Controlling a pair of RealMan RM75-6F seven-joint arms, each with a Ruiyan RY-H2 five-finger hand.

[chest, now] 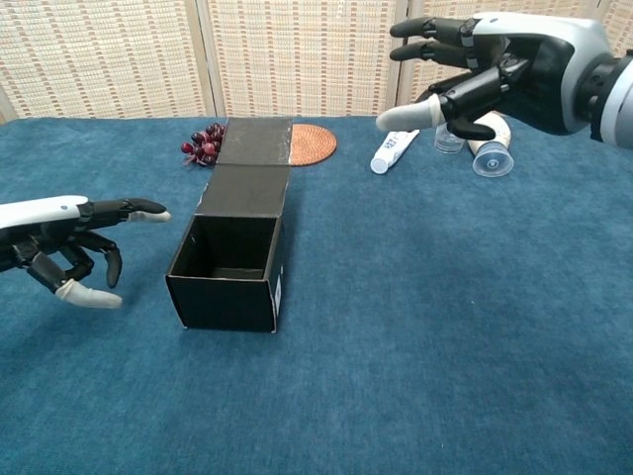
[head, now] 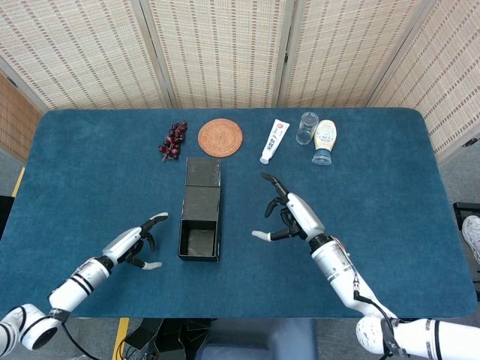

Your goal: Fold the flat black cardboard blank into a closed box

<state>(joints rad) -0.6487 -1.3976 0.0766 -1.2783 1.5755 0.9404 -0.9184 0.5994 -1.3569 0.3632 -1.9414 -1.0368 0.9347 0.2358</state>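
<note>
On either side of the black cardboard box (head: 199, 223), with its lid flap lying flat behind, the empty, spread-fingered left hand (head: 136, 245) and right hand (head: 291, 215) are hovering, and closing well probably means steadying one wall while swinging that flap over squarely.
</note>
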